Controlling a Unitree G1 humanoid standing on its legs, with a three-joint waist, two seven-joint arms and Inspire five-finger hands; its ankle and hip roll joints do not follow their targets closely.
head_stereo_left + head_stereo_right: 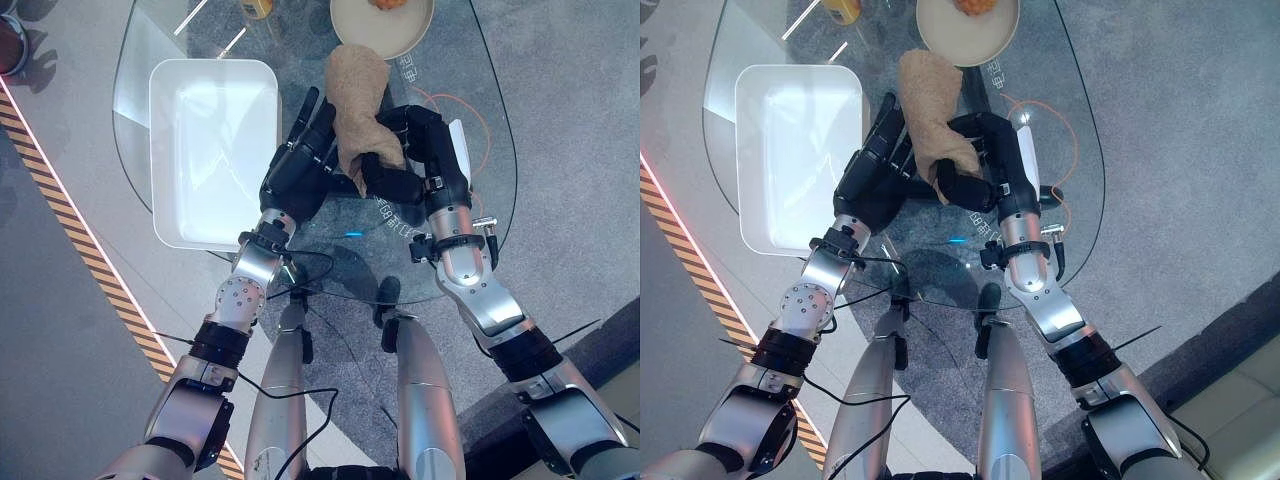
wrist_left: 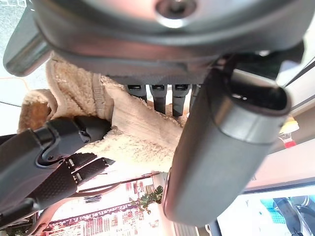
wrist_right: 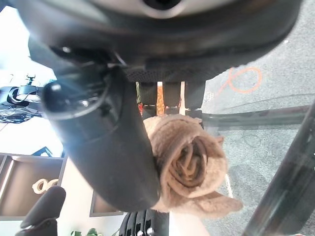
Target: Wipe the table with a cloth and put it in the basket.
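A tan cloth (image 1: 358, 95) is held bunched above the round glass table (image 1: 480, 190), its far end stretching toward a plate. My right hand (image 1: 420, 150) is shut on the cloth's near end, fingers and thumb curled round the roll (image 3: 189, 167). My left hand (image 1: 300, 165) rests just left of it with fingers straight, their tips against the cloth (image 2: 133, 128). The white rectangular basket (image 1: 215, 140) stands on the table's left part, right beside the left hand, with nothing inside.
A beige plate (image 1: 370, 35) with some food stands at the table's far edge, just beyond the cloth. A yellow object (image 1: 257, 7) sits at the far edge to its left. Grey floor surrounds the table, with a striped line (image 1: 70, 230) on the left.
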